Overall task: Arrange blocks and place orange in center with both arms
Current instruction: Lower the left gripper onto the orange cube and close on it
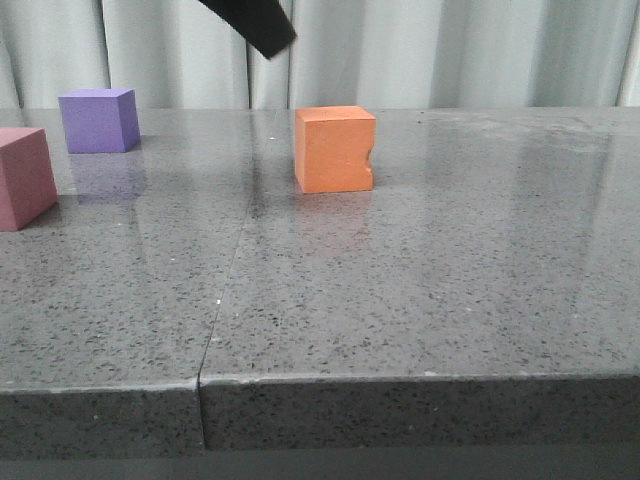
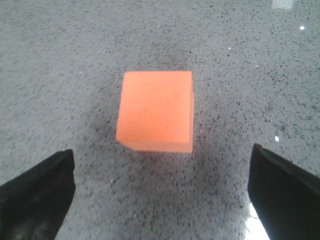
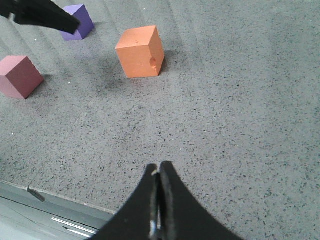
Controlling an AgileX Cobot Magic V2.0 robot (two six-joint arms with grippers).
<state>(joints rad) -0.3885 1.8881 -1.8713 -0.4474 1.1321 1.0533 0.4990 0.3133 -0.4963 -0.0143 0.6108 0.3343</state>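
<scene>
On grey speckled stone table [image 1: 420, 300], orange matte foam cube [image 1: 334, 149] sits free near centre, notch on its 3 o'clock edge. Purple foam cube [image 1: 98, 120] at its 9 o'clock, pink-red foam cube [image 1: 24, 177] at 8, both well apart. Left gripper [image 2: 160, 192] spread wide above orange, not touching. Right gripper [image 3: 159, 200] pinched closed, empty. Risks: off-centre descent, finger nudges cube askew; soft foam squashes; notch side gives poor grip; far cubes need long reach.

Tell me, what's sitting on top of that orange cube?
Nothing rests on the orange cube; its top is bare. The open left pincer hangs above without touching. Its underside against the table is hidden.
</scene>
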